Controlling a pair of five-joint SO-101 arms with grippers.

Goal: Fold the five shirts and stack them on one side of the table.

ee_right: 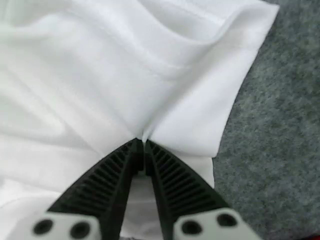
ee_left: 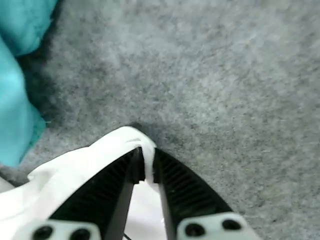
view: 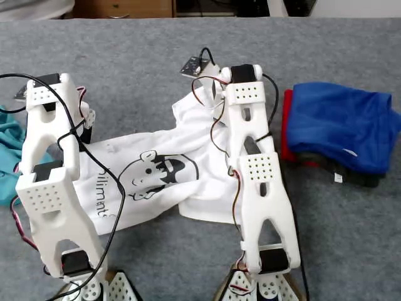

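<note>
- My left pincer [ee_left: 144,161] pinches a corner of the white shirt [ee_left: 70,167]; a teal shirt [ee_left: 17,95] lies near it.
- My right pincer [ee_right: 144,150] clamps a fold of it.

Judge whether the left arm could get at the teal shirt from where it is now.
Probably, though not at once. The teal shirt lies close beside the left gripper, only bare table between. But that gripper is shut on the edge of the white shirt and must let go first.
</note>
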